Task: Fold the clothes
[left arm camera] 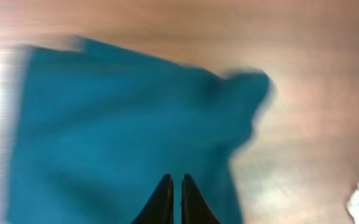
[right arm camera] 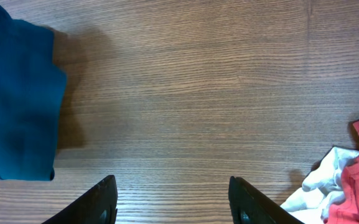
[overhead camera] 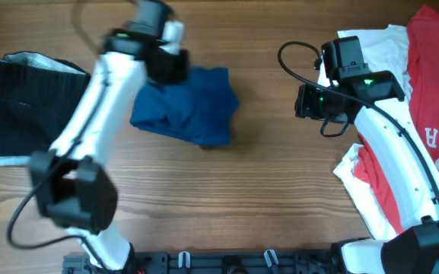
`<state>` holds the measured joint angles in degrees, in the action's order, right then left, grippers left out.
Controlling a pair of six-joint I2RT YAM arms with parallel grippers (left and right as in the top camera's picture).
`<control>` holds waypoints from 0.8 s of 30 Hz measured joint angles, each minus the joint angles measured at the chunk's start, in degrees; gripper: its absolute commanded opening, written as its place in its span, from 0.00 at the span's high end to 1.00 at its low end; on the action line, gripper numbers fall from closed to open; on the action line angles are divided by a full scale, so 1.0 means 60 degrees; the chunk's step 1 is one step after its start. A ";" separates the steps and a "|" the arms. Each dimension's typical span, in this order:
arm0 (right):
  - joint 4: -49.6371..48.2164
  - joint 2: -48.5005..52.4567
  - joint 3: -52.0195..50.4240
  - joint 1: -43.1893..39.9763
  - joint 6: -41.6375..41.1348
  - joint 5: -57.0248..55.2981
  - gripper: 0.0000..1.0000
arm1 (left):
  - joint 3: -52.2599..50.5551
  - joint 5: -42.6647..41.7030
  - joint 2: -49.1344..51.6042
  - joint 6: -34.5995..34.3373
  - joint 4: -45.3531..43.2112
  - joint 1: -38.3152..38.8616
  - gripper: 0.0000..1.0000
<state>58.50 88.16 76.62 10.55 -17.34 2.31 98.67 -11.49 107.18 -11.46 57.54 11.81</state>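
Blue is my business here. From overhead, the blue garment (overhead camera: 189,106) lies crumpled towards the far edge of the table (overhead camera: 280,190), left of the middle, with one layer doubled over another and its edges uneven. My left fingers (overhead camera: 170,70) sit at its far-left corner, though my own wrist hides them from above. My right fingers (overhead camera: 304,101) hang over bare wood, well apart from the garment and pointing towards it. A black garment (overhead camera: 21,106) lies at the left edge, and a red and white pile (overhead camera: 424,84) waits at the right edge.

Through the left wrist, everything is smeared. The blue garment (left arm camera: 117,124) fills most of the view. My left fingers (left arm camera: 177,200) are pressed together with only a sliver between them; whether they nip a fold of cloth I cannot tell.

Through the right wrist, my right fingers (right arm camera: 173,202) are spread wide and hold nothing. The blue garment (right arm camera: 17,99) shows by one edge at the left of the view, the pile (right arm camera: 347,180) at the lower right.

I judge the fold barely begun. To do it well I should flatten the garment first and take one corner with each arm. Then I should keep the lifted edge taut and low and lay it squarely on the opposite edge, trapping no crease beneath.
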 measured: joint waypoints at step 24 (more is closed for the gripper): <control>0.0113 0.0000 0.0000 0.0000 0.0011 0.0000 0.42 | -0.3905 0.0233 0.0885 -0.0586 0.0849 -0.0918 0.96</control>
<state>59.18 88.16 76.62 10.55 -17.28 2.31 75.24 -10.09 112.49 -14.98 62.63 6.31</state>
